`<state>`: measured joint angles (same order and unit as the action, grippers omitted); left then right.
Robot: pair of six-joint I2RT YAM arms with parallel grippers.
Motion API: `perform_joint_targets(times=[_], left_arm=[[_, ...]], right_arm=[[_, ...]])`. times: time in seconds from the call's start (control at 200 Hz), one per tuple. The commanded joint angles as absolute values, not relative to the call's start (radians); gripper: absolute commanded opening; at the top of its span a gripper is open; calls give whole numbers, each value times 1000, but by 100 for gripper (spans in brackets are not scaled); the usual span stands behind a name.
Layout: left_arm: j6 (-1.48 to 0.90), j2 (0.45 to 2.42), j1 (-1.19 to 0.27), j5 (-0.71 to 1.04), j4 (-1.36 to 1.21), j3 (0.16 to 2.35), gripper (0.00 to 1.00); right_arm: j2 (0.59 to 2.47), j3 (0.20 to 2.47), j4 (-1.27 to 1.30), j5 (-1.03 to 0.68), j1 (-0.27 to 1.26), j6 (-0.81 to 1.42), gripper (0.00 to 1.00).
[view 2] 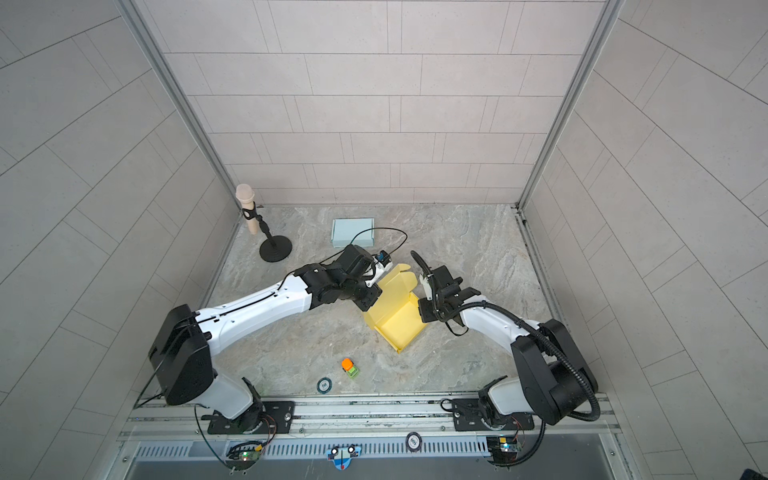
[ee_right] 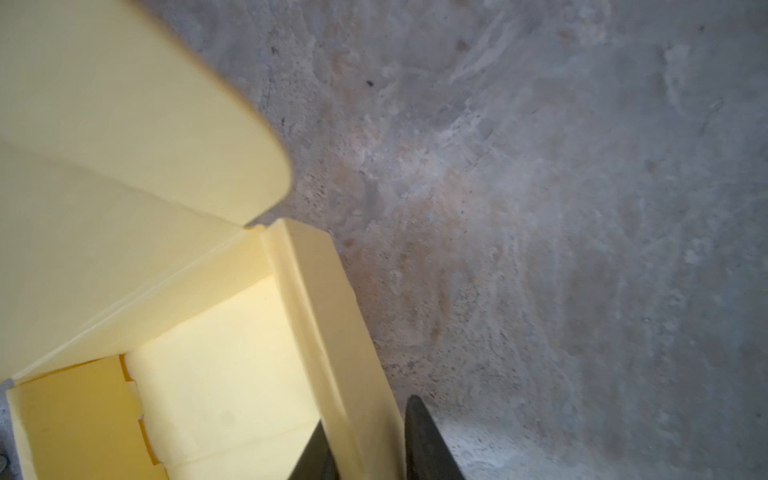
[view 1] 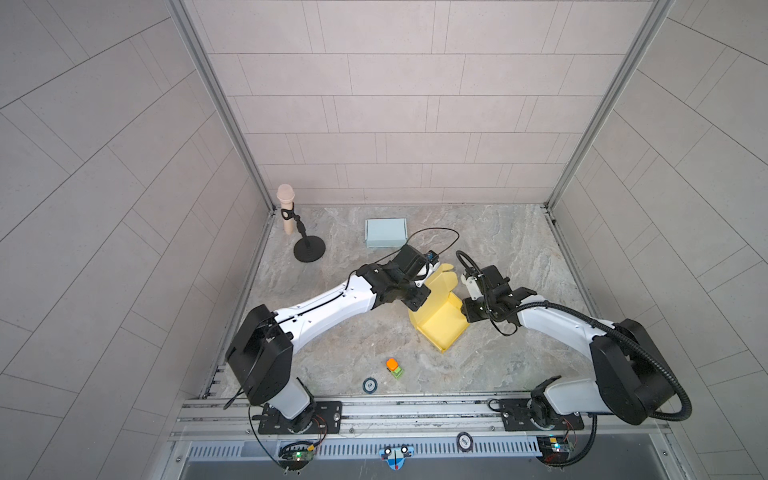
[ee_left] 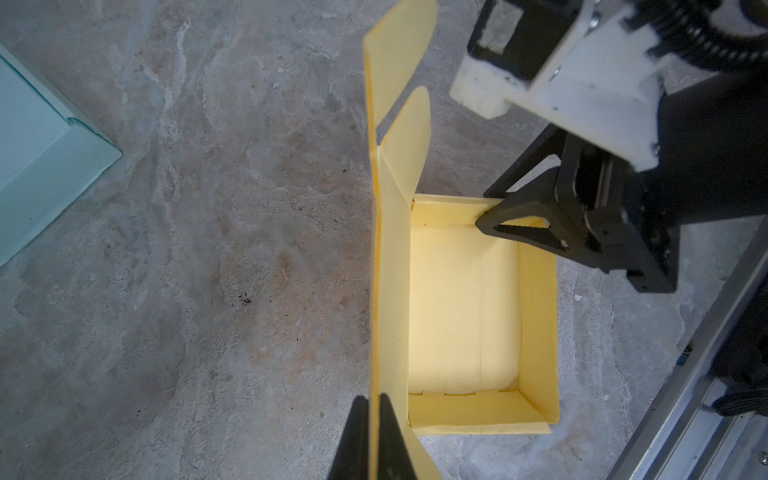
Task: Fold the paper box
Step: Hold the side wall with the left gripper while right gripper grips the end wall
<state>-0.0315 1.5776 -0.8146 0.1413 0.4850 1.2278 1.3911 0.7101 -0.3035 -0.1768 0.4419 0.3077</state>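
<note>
Both top views: soft even light, edges bent w/ wide lens. Wrist views dimmer; paper box (ee_left: 463, 307) inside blown out.

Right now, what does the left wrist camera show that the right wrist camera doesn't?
Only the left wrist view shows the light blue box, the left end effector pinching the raised lid panel, and the right end effector seen from outside. Only the right wrist view shows a side wall close up, between that end effector's own fingertips. Both show the yellow paper box and the marble tabletop.
</note>
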Motion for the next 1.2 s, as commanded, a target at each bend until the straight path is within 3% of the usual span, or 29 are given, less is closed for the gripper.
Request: perform_joint_targets(times=[0.0,0.33,0.766,1.196], left_arm=[[-32,1590,-802,166,467,1253,0],[-58,1557,-793,208,387,1197,0],[-106,1591,-761,270,280,1145,0],[-91,1582,-762,230,261,1078,0]], right_arm=[[1412,746,-360,-19,504,303,23],[1557,850,-453,245,666,312,19],[1744,982,-549,358,747,322,19],[1619,940,-514,293,744,359,44]])
